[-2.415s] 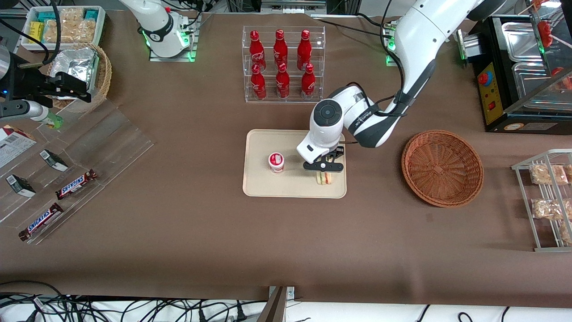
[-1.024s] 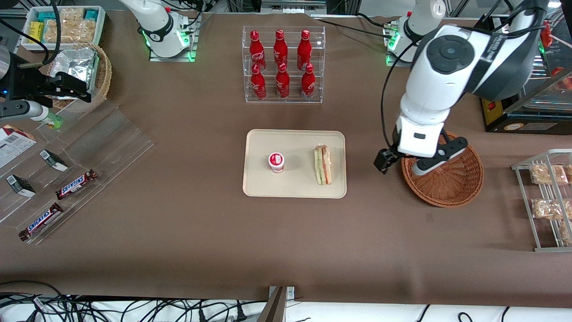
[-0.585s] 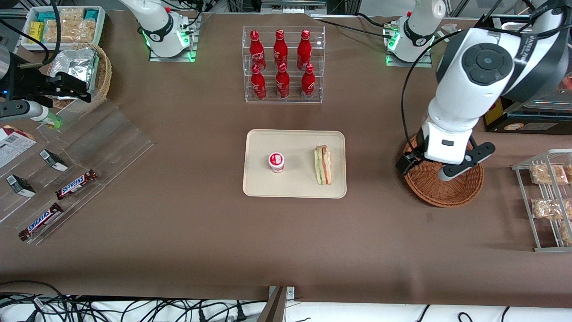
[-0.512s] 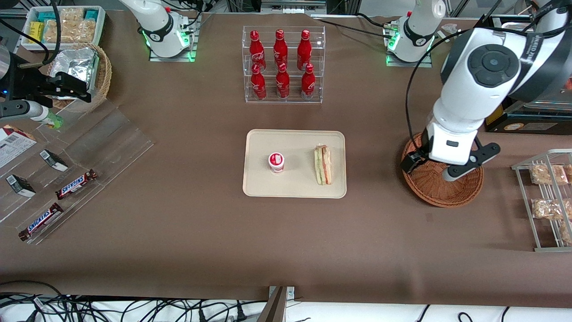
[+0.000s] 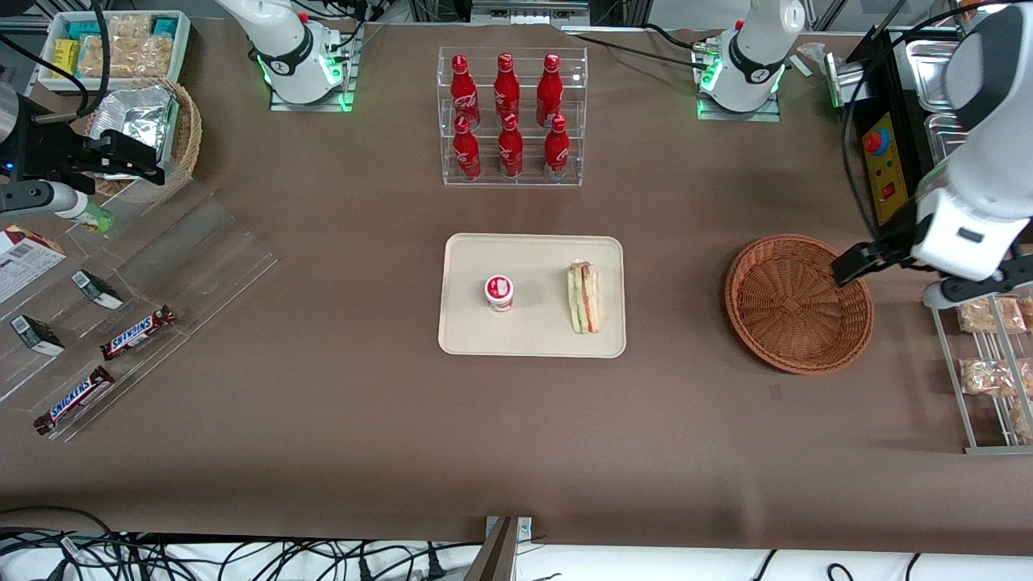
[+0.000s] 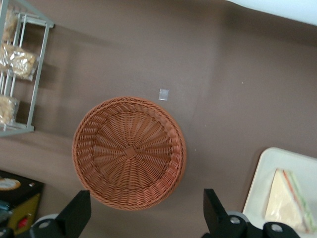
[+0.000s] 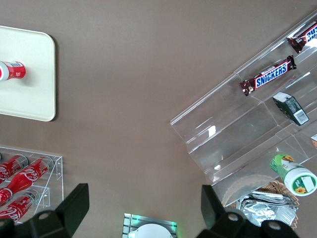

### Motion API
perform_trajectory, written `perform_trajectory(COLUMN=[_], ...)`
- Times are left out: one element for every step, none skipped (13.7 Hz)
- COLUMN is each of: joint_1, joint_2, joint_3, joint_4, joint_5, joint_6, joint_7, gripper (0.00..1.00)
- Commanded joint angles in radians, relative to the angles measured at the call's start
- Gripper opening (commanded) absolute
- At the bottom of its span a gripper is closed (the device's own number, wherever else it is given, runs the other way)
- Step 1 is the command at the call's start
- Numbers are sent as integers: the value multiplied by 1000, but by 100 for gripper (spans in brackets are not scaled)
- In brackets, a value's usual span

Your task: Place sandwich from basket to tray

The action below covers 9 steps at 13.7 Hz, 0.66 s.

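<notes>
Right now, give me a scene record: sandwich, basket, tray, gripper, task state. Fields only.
sandwich: lying on the tray, beside a small red-and-white cup, not touching it
basket: nothing in it, on the table toward the working arm's end
tray: holds the sandwich and the cup
gripper: open, holding nothing, raised above the table by the basket's edge, near the snack rack
task state: sandwich is out of the basket and on the tray

Brown table (image 5: 363,403), tray (image 5: 533,339), basket (image 5: 799,303), hand (image 5: 896,278) raised
</notes>
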Motion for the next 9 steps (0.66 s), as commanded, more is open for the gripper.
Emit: perform_trajectory(joint_1=[-29,-29,-29,-29,-26,-25,-25,-26,-26], joint_2=[-33,-39,-39,-39,-38,-38,-38,-35,-33], joint_3=[34,35,35,35,35,35,34,32,29], joint_4=[-4,-4,-4,-4,-4,-7,-7,-6,-5], joint_5=[-41,-44,-44,-44,-44,-44,-44,-44,-44], joint_6=[-46,-49,-58,-58,-58,-58,-57,-57,-58], joint_7=[209,255,294,326,336,339,351,366,366], gripper=[100,100,100,100,100,100,100,100,100])
